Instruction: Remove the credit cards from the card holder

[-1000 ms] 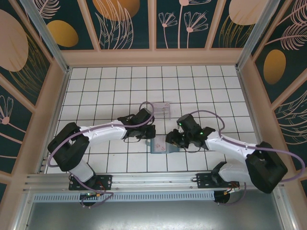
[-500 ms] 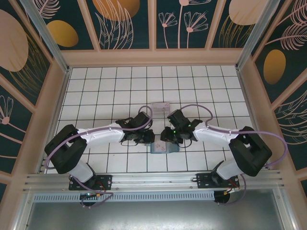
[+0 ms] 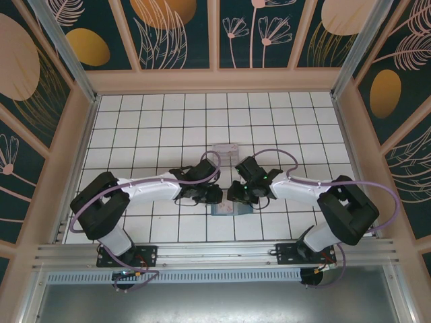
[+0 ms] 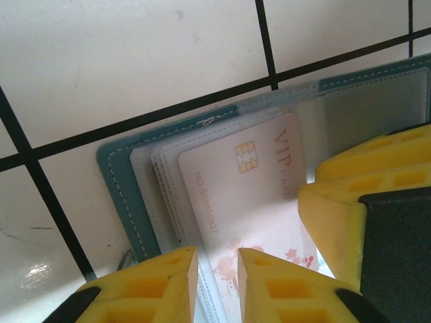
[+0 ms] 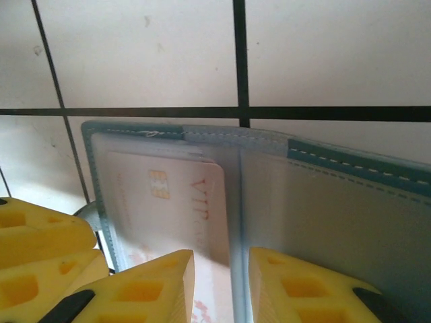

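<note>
From above, we see a white tiled table [image 3: 155,121] ruled with dark grout lines. It is fenced by a pale wooden frame [image 3: 215,81] and teal wall panels [image 3: 175,40] painted with orange discs and pale plant outlines. An aluminium rail [image 3: 215,252] runs along the near edge. The arms meet near the table's middle, with the left gripper [image 3: 214,195] and right gripper [image 3: 234,194] close together at the far edge of the slate-blue card holder [image 3: 225,209]. A clear plastic box [image 3: 225,149] sits farther back, apart from them.

In the left wrist view, the card holder [image 4: 120,182] lies open on scuffed tile, its clear sleeves [image 4: 161,195] fanned out. A white credit card [image 4: 249,195] with a chip and red "VIP" lettering sits in the top sleeve. The left gripper [image 4: 217,269] has its yellow jaws narrowly parted, and the card shows through the gap.

In the right wrist view, the holder [image 5: 337,222] lies flat just short of a grout line, with the card [image 5: 168,195] in its left half. The right gripper [image 5: 221,282] is also slightly parted, its jaws astride the centre fold and clamping nothing.
</note>
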